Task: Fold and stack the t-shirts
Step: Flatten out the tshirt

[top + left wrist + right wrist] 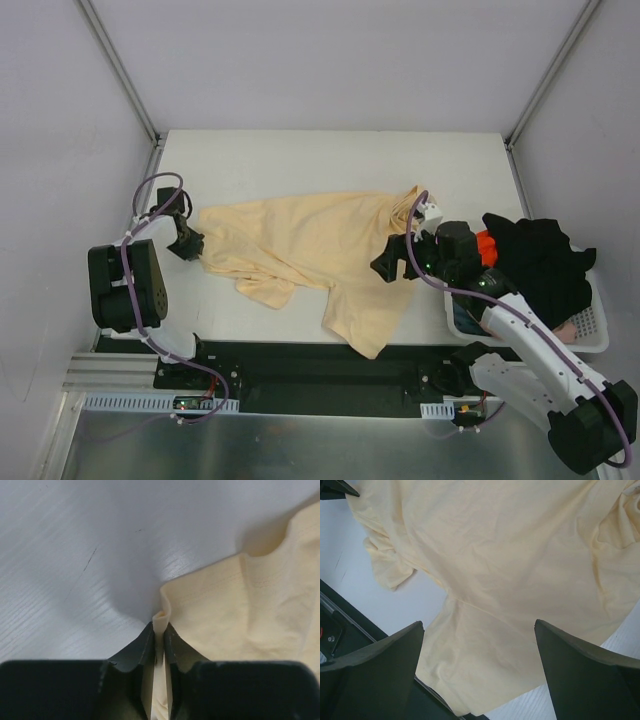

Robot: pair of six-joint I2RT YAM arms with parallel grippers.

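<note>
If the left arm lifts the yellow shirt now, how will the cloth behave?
Probably floppy: the yellow t-shirt lies wrinkled, bunching at the left gripper. Likely sags and drags. The pinched fold looks thin, so it may slip.

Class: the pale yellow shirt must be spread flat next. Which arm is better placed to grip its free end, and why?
Right. The right tool hangs open over the unheld end of the shirt. The left tool is shut on the opposite edge, so it is occupied.
</note>
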